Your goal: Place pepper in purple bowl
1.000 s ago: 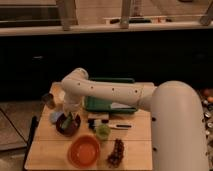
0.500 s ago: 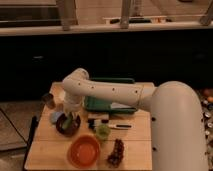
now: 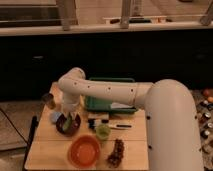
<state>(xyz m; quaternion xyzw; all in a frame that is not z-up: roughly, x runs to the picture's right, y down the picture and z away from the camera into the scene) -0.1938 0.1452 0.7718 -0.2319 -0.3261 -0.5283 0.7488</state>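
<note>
The purple bowl sits on the left part of the wooden table. The slim green pepper stands tilted inside it. My gripper hangs straight down from the white arm, right above the bowl, at the pepper's top end. Whether it still touches the pepper cannot be told.
A bright orange bowl is at the table's front. A light green cup stands beside it, with a dark brown snack to the right. A green tray lies at the back. A can stands at the back left. Dark utensils lie mid-table.
</note>
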